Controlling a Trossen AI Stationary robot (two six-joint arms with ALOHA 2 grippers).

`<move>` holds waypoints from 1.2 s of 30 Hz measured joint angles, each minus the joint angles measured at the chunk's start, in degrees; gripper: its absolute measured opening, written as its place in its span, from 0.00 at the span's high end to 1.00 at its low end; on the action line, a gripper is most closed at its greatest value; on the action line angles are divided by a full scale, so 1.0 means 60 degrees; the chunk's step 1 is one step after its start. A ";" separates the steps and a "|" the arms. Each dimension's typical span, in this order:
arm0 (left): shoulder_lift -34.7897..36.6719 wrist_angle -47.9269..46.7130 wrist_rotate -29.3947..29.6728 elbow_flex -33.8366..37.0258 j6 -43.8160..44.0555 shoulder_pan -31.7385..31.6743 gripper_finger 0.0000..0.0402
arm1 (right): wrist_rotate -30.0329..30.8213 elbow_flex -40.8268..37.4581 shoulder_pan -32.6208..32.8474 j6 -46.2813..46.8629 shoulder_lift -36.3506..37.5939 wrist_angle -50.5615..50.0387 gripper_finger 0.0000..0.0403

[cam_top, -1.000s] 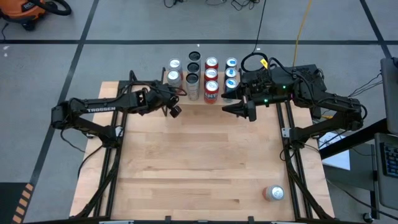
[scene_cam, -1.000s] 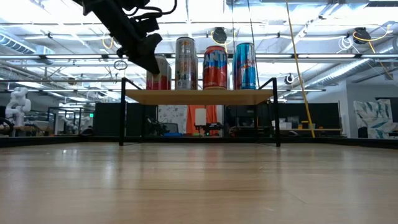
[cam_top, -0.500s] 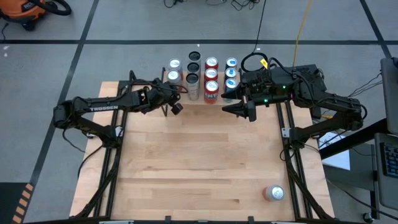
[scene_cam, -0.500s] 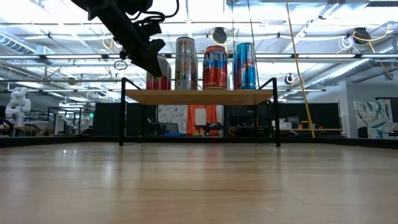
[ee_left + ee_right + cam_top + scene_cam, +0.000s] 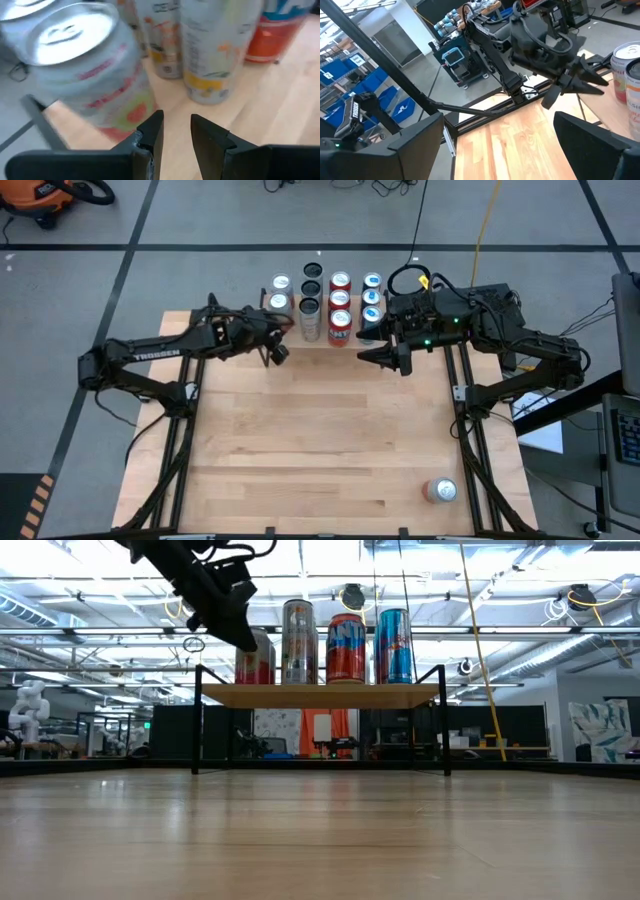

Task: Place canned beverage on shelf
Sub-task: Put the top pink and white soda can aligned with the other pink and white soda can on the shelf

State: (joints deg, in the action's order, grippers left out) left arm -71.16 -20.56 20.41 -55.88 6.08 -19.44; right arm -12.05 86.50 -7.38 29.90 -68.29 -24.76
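The shelf (image 5: 320,695), a low wooden board on black legs, stands at the table's far edge. Several cans stand on it in rows (image 5: 325,305). Seen from the front they are a pink-and-white can (image 5: 258,662), a silver one (image 5: 297,640), a red one (image 5: 346,648) and a blue one (image 5: 394,645). My left gripper (image 5: 276,351) hovers just in front of the shelf's left end, at can-top height (image 5: 232,622). Its fingers (image 5: 175,135) stand narrowly apart with nothing between them, and the pink-and-white can (image 5: 85,75) is just ahead. My right gripper (image 5: 395,358) waits open in front of the shelf's right end.
One more can (image 5: 440,491) sits by itself on the tabletop near the front right corner. The wooden tabletop (image 5: 320,440) between the arms holds nothing else. Black frame rails run along the table's left (image 5: 180,430) and right (image 5: 465,430) sides.
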 joint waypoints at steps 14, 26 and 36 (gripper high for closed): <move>-0.0448 -0.0083 -0.0212 0.0000 -0.0750 -0.0434 0.75 | 0.0000 0.0000 -0.0002 -0.0134 0.0000 -0.0079 0.11; -0.0618 0.0412 -0.0182 0.0003 -0.0905 -0.0452 0.75 | 0.0004 0.0000 -0.0002 -0.0352 0.0000 -0.0075 0.11; -0.0735 0.0518 0.0311 0.0004 -0.0968 -0.0452 0.75 | 0.0004 0.0000 -0.0002 -0.0323 0.0000 -0.0072 0.11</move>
State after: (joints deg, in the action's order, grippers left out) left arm -75.57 -17.45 22.28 -55.86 0.27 -22.15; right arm -12.03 86.50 -7.40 27.97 -68.29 -25.19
